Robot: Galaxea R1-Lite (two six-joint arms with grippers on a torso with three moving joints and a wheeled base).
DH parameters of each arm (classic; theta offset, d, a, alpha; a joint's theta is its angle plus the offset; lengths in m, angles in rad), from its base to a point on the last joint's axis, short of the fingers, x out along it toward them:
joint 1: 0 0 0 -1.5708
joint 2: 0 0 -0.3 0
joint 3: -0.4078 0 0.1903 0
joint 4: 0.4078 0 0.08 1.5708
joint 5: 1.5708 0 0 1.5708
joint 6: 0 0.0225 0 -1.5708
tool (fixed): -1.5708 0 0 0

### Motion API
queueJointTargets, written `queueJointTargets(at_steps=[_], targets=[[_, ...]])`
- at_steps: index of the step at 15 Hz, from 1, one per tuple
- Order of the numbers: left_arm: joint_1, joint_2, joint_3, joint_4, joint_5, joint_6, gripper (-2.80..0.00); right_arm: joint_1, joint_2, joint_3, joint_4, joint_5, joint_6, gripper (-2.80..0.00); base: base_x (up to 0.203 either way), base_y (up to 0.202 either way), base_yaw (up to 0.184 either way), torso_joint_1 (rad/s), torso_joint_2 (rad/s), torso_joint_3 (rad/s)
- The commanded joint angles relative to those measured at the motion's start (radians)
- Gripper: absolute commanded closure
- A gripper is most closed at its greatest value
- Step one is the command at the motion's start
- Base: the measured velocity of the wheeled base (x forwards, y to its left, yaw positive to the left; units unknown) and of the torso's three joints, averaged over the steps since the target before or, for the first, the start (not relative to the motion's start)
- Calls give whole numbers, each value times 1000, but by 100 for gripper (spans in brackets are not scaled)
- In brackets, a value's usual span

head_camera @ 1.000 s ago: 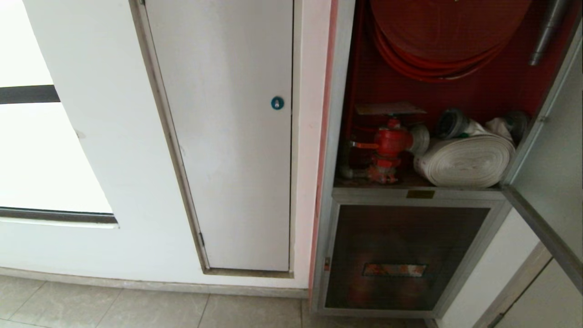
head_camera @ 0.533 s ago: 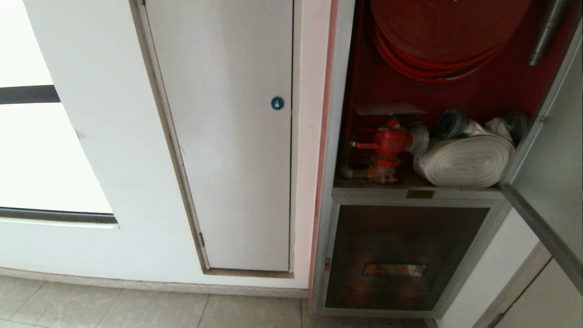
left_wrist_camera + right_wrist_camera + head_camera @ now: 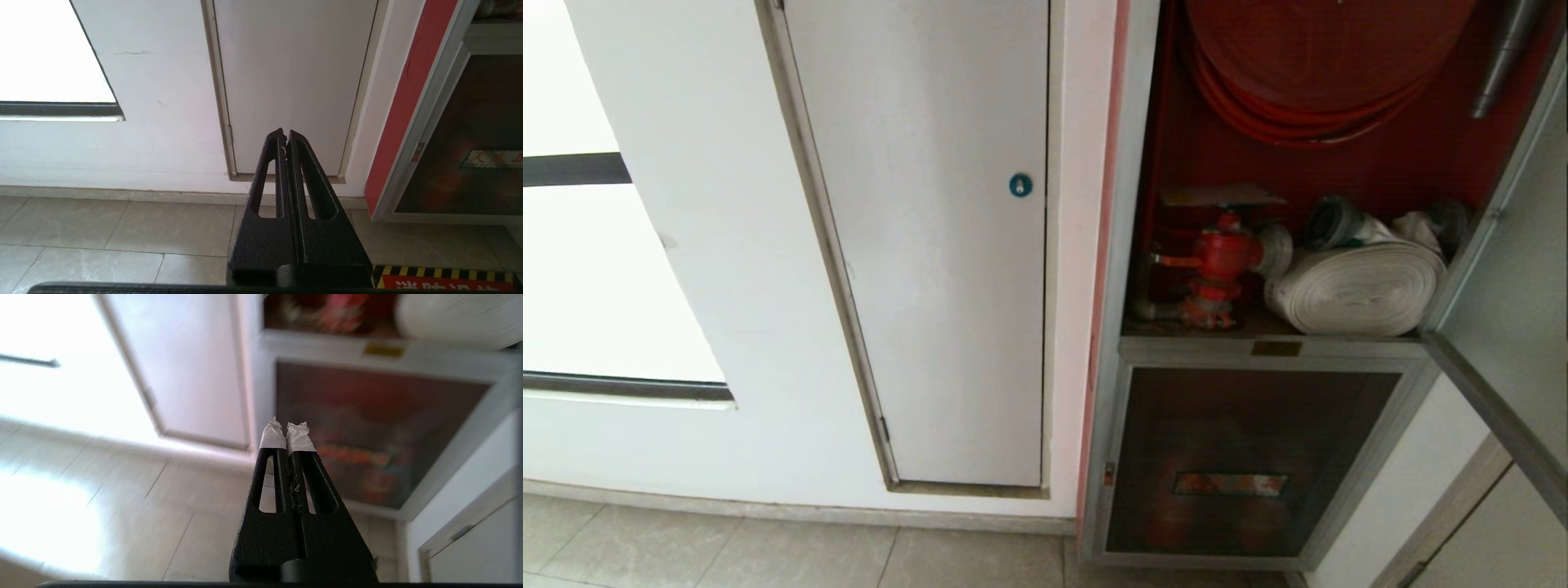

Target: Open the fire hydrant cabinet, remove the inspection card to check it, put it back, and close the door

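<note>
fire hydrant cabinet, right of scene: open, door swung out at far right. inspection card: apparently flat on ledge above red valve, beside white rolled hose. right gripper, left gripper: jaws closed, empty, well above floor. risk: thin card slipping or creasing if pinched shallow; wrist striking open door.

The tall silver-framed fire hydrant cabinet with its red interior stands open, up and ahead of the right gripper, whose taped tips are pressed together. A thin flat whitish inspection card lies level atop the red valve (print unreadable). The silver-framed door is swung wide, out to that gripper's right.
</note>
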Motion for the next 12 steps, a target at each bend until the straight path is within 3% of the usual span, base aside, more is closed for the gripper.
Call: queueJointTargets(at_steps=[1,7,9,12], targets=[[0,1,0,0,0,0,0,59,-63,0,39,-7,0,0,0,0,0,0,0,0],[0,0,0,0,0,0,0,71,-329,151,25,-23,0,0,0,0,0,0,0,0],[0,0,0,0,0,0,0,71,-377,260,-70,-86,4,0,0,0,0,0,0,0],[0,1,0,0,0,0,0,71,-382,485,-352,-161,23,0,0,0,0,0,0,0]])
